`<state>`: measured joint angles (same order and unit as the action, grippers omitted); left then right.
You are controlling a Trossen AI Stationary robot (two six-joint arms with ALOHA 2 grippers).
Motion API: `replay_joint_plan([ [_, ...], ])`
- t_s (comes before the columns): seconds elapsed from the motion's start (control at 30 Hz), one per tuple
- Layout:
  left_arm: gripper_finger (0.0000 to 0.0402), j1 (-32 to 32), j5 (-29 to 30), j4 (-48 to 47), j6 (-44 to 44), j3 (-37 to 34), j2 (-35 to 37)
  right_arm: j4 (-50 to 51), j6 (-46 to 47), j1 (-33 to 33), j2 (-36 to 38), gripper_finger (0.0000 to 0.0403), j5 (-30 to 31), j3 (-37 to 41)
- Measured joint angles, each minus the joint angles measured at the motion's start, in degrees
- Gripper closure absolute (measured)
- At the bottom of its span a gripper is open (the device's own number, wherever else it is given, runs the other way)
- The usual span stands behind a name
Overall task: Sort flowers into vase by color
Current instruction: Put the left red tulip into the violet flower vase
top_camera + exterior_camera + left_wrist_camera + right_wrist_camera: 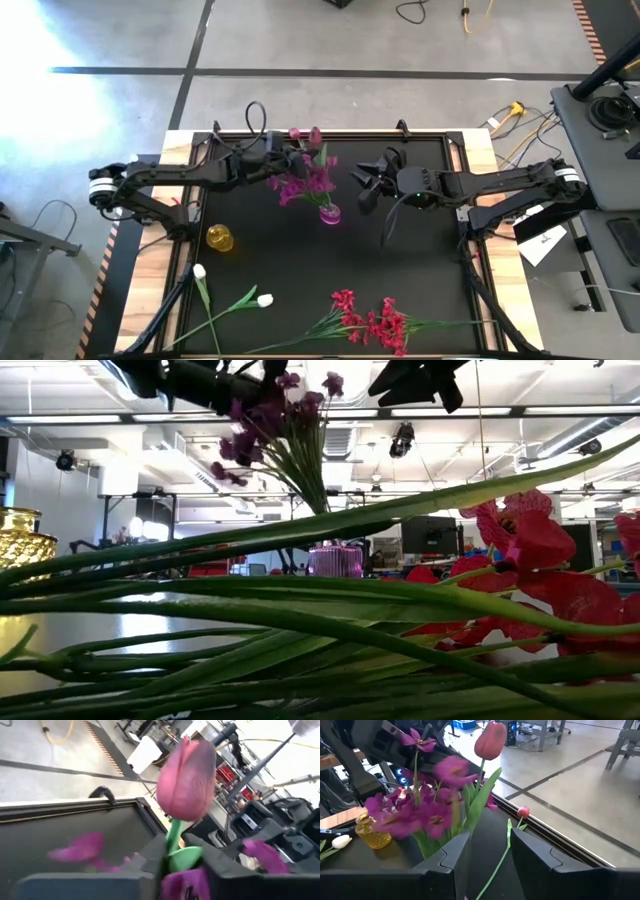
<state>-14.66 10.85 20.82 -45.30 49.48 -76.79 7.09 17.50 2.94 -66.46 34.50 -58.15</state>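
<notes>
A small purple glass vase (329,213) stands mid-table and holds purple blossom clusters (305,182), which also show in the low view (262,422). My left gripper (298,160) reaches in from the left above those blossoms, shut on a pink tulip (187,777). A second pink bud (522,811) on a thin stem is near the far edge. My right gripper (368,186) hovers open just right of the vase, fingers (455,857) apart. White tulips (264,300) and red blossom stems (372,322) lie on the mat near the front edge. My left gripper pinches the pink tulip's green stem (172,837) between its two fingers, just below the bud. The fingers come about level from the table's left, across the stem. The tulip stands upright with its bud above the fingers (150,857); the purple blossoms hide its lower end.
A yellow glass vase (220,237) stands left of the purple one. Raised black frame rails (330,133) edge the mat. In the low view, green stalks and red blossoms (540,545) fill the foreground. Cables and equipment sit on the right side table (600,120).
</notes>
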Motion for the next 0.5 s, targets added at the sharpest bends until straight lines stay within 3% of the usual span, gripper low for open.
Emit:
replay_joint_plan([
  [0.1, 0.0394, 0.67, -0.92, -0.27, 2.29, 0.66, 0.0, -0.02, -0.04, 0.07, 0.0, 0.0274, 0.0, 0.0],
  [0.4, 0.04, 6.54, -0.94, -0.27, 14.49, 1.42, 0.2, -0.04, -0.4, 0.07, 0.0, 0.0273, -0.29, 0.0],
  [0.5, 0.04, 7.88, -0.86, -0.29, 15.82, 1.41, 0.2, -0.12, -3.06, 0.07, -0.48, 0.0268, -4.08, 0.0],
])
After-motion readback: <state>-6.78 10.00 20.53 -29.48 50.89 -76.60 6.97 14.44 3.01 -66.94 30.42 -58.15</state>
